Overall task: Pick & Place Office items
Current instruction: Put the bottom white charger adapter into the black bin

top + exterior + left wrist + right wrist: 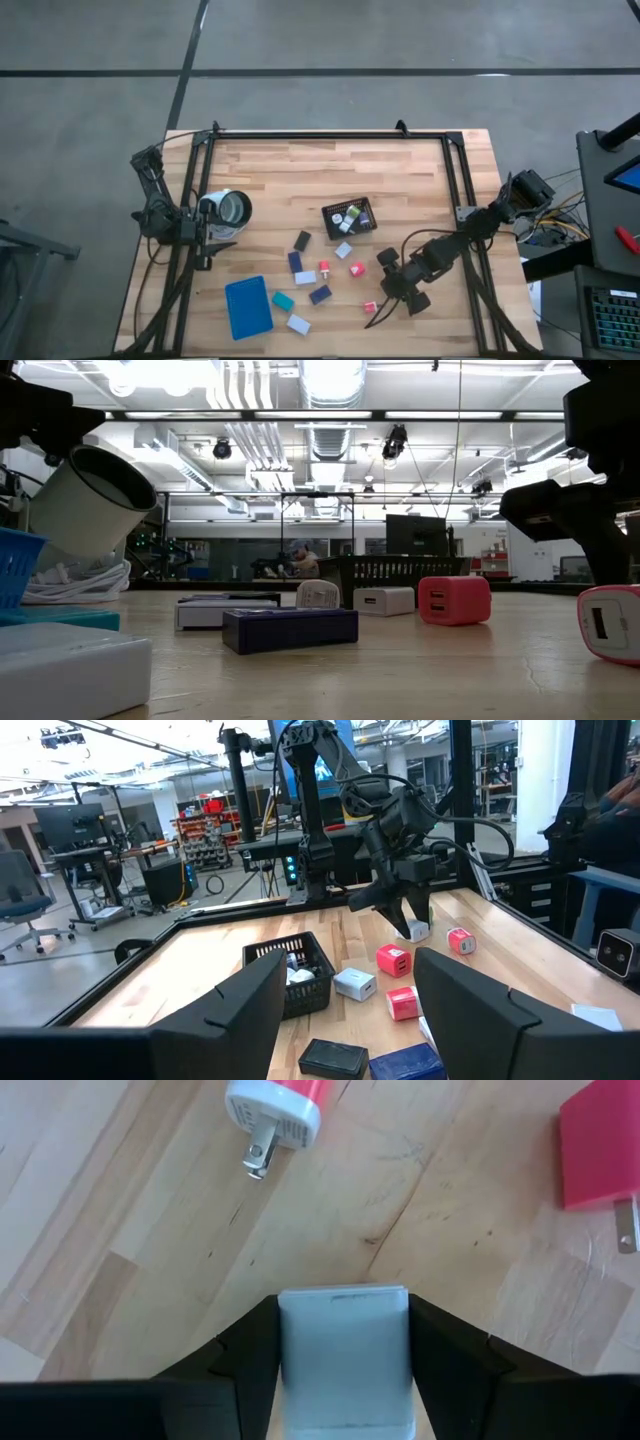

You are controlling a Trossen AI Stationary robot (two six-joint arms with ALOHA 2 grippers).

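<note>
A white charger block [344, 1355] is clamped between the right gripper [344, 1370] fingers, presumably for carrying to the mesh basket [349, 218].

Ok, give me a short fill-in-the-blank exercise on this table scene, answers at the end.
1. The right gripper has a pale block between its ____.
2. The black mesh basket stands on the ____ table.
3. The left gripper waits near the table's ____ edge.
4. The flat blue tray lies on the table, ____ the basket.

Missing words: fingers; wooden; left; outside
</note>
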